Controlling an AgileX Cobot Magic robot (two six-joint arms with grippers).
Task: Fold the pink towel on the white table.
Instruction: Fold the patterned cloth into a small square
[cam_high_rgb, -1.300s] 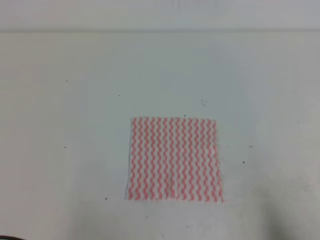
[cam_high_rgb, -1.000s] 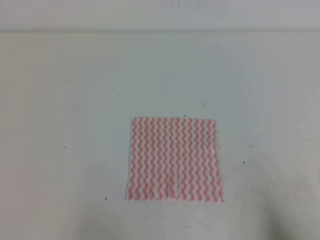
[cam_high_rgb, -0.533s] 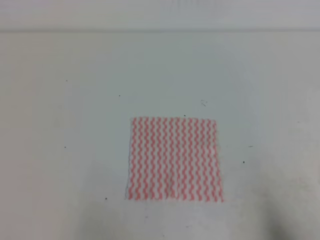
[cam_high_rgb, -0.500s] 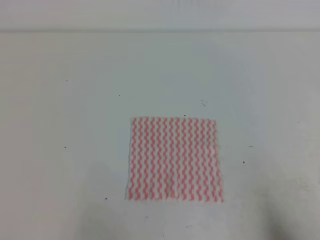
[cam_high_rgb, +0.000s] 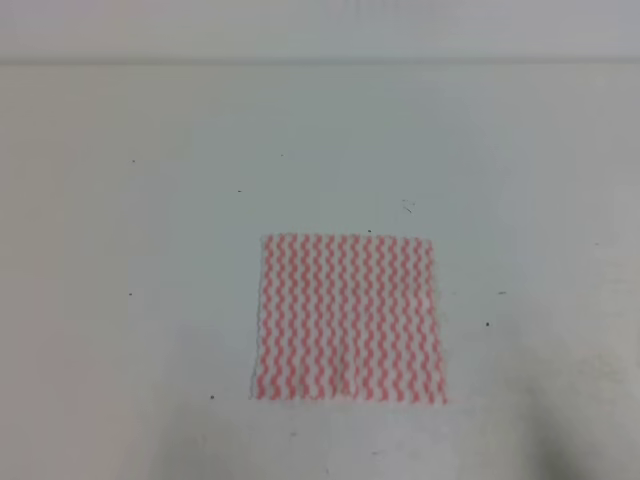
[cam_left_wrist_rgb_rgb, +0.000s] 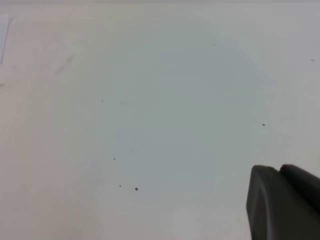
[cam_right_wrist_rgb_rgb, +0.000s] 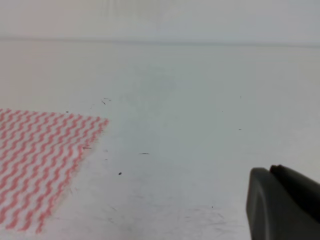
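Observation:
The pink towel (cam_high_rgb: 348, 318) lies flat and spread out as a near square on the white table (cam_high_rgb: 150, 200), a little right of centre and near the front. Neither gripper shows in the exterior high view. In the right wrist view the towel (cam_right_wrist_rgb_rgb: 40, 160) fills the lower left, and my right gripper (cam_right_wrist_rgb_rgb: 272, 171) is a dark block at the lower right, well apart from the cloth. My left gripper (cam_left_wrist_rgb_rgb: 277, 170) sits over bare table (cam_left_wrist_rgb_rgb: 175, 100), with no towel in that view. On both, the two dark fingers stand together with no gap.
Tiny dark specks dot the table around the towel. The table's far edge (cam_high_rgb: 320, 63) runs across the top of the exterior high view. A pale flat strip (cam_left_wrist_rgb_rgb: 4, 37) shows at the left wrist view's upper left border.
A thin dark sliver at the bottom left corner of the exterior high view has gone out of frame. The towel has not moved.

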